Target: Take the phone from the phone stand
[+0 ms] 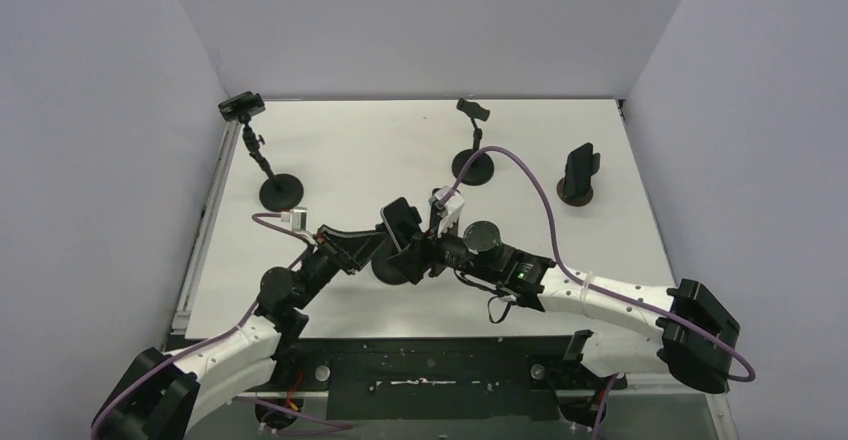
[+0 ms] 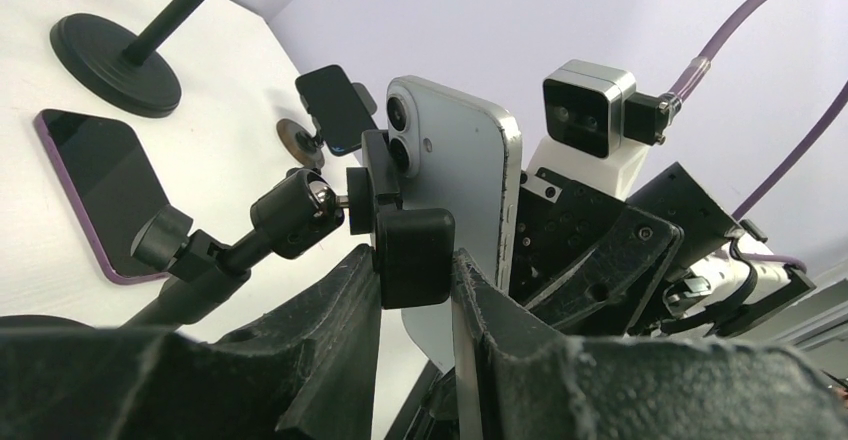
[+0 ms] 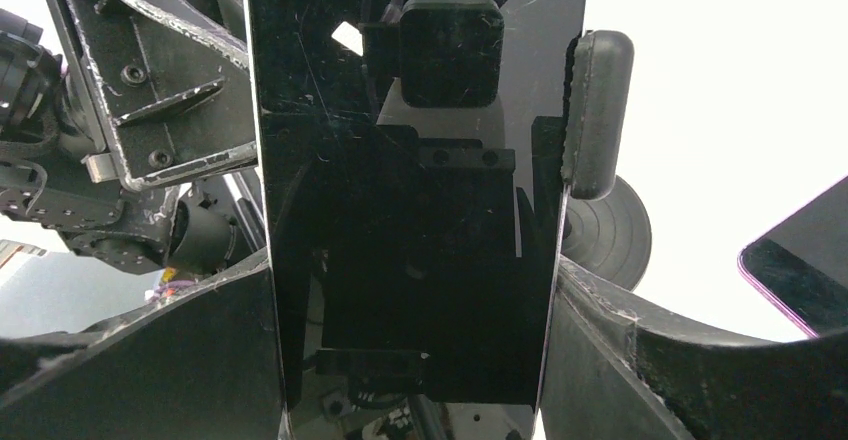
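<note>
At the near side of the white table [image 1: 350,150], the two arms meet in the middle. The left gripper [image 2: 412,285] has its two black fingers [image 2: 330,340] pressed on both sides of the lower padded jaw of the black phone stand with a round base and a ball joint [image 2: 292,212], so it is closed on the phone stand. The right gripper [image 3: 412,290] is on the opposite side. Its fingers [image 3: 610,350] touch the two long edges of the pale silver phone with a black glass screen [image 3: 410,190], so it is clamped on the phone.

The phone sits in the clamp of the phone stand, nearly upright, between the two grippers. Its back with two camera lenses faces the left wrist camera, and its screen faces the right wrist camera. In the right wrist view one padded jaw of the clamp holds the right edge of the screen.

Near the stand, a dark phone with a purple rim [image 2: 95,185] lies flat on the table. Farther away there is a black stand with a round base at the left rear [image 1: 280,192] and a similar stand at the middle rear [image 1: 473,167]. At the right rear, a dark phone stands upright in a small holder with a brown base [image 1: 578,172].
</note>
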`<state>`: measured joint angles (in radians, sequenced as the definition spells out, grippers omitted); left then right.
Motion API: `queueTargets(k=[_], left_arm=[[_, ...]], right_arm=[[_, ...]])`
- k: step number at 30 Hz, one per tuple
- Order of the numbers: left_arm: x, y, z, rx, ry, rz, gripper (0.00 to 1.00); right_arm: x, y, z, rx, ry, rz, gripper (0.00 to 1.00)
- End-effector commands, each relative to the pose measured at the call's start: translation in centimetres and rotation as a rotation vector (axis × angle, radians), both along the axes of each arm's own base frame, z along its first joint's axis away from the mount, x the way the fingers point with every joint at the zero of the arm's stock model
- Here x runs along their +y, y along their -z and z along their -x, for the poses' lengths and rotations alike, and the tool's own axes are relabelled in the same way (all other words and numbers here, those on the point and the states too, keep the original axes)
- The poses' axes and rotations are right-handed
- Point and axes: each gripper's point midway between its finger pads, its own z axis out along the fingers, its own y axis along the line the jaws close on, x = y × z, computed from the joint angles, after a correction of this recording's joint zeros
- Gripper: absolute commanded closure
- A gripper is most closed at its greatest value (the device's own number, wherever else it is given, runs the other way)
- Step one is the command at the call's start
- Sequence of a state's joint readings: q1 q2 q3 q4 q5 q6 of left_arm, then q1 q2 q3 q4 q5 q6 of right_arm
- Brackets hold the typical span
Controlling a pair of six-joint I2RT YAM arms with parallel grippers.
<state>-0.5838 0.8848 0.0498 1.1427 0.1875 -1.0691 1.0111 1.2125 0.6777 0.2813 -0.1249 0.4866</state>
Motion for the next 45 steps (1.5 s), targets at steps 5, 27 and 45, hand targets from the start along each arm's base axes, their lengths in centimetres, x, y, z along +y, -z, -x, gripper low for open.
queueTargets(k=[5,27,45], left_arm=[[0.2,-0.1,-1.0,-0.02,-0.042,-0.058,1.0],[1.4,-3.3,0.2,-0.069,-0.074,-0.109,0.1],[7.0,-6.8,-0.7,-0.241,-0.399,-0.389,0.03]], right_arm=[[0.6,-9.9,1.0,-0.094,-0.09,-0.21,1.0],[-14.0,-0.6,-7.9,0.077,0.592,0.186,1.0],[-17.7,12.7,-12.9,0.374,0.671,0.405,1.0]])
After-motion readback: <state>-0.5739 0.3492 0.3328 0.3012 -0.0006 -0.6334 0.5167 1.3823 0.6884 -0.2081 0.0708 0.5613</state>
